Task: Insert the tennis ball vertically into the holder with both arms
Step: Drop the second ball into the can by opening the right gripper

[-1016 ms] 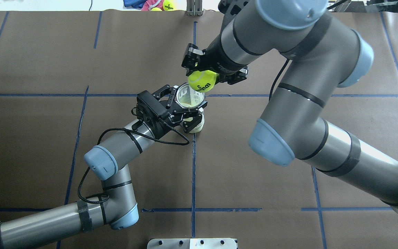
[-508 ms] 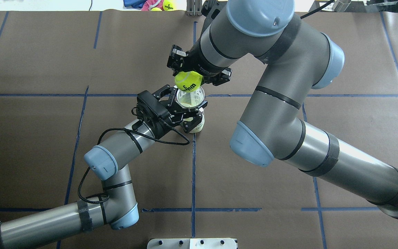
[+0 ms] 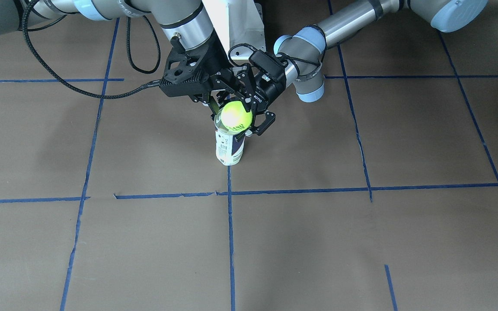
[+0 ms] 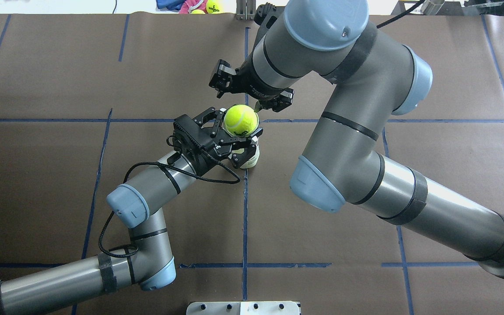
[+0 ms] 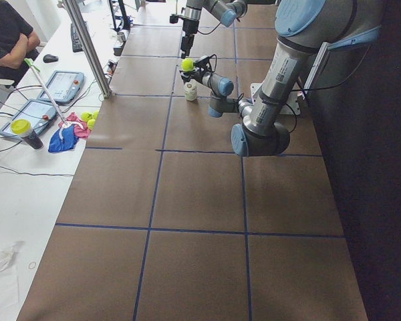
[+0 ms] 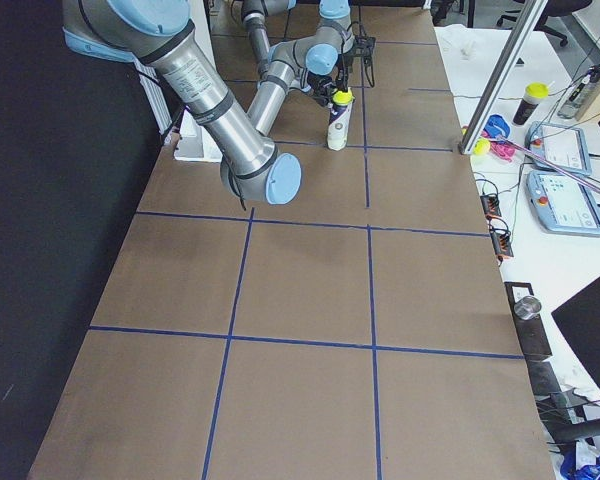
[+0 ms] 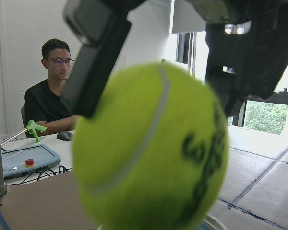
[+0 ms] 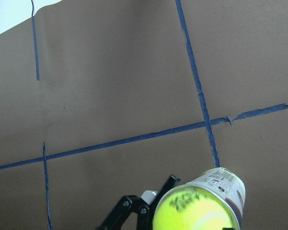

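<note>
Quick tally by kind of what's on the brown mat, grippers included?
tennis ball: 1
holder: 1
grippers: 2 (left gripper, right gripper)
Total: 4

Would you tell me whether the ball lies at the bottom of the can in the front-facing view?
No, the ball sits at the mouth of the can, bulging above its rim.

Upright holder on brown table
</note>
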`<state>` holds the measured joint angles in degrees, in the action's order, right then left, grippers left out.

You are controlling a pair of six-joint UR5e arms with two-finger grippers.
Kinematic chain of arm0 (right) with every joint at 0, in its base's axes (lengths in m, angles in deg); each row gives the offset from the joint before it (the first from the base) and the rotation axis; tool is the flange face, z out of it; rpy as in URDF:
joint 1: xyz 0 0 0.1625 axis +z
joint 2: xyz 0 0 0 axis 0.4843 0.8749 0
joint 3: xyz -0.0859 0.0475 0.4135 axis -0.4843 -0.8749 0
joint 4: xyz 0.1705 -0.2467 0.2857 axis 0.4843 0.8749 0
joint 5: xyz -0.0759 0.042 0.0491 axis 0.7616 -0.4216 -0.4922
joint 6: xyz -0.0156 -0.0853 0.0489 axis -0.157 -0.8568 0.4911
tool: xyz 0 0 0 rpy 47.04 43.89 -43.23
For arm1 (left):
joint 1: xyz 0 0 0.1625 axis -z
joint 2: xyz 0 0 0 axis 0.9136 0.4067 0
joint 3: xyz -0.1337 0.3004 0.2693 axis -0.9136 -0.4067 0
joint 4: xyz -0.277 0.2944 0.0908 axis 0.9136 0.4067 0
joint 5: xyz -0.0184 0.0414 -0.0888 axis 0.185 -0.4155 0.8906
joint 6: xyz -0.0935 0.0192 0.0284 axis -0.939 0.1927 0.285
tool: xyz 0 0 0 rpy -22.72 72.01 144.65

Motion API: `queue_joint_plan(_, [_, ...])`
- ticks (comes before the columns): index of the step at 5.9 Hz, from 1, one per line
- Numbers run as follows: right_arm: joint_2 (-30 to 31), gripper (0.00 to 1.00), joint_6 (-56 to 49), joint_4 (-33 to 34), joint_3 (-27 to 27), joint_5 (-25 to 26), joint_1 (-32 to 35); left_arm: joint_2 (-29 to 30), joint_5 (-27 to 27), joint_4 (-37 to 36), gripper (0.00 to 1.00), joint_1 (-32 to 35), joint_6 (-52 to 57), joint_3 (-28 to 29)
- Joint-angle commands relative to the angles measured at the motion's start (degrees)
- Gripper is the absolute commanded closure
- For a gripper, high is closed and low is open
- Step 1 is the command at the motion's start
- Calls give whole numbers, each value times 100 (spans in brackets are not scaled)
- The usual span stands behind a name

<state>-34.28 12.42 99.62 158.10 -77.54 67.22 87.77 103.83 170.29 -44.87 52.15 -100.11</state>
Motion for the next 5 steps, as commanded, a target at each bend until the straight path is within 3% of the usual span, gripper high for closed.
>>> queue_joint_plan(1, [9,1,-50,0,0,-9,7,0,0,0,16,-4,0,0])
queue_joint_plan(3, [17,1,-59,0,78,-96,199,0,0,0,14,5,0,-17])
queue_joint_plan(5, [419,1,-172,0,288,-901,987,-18,0,9,12,5,0,-35])
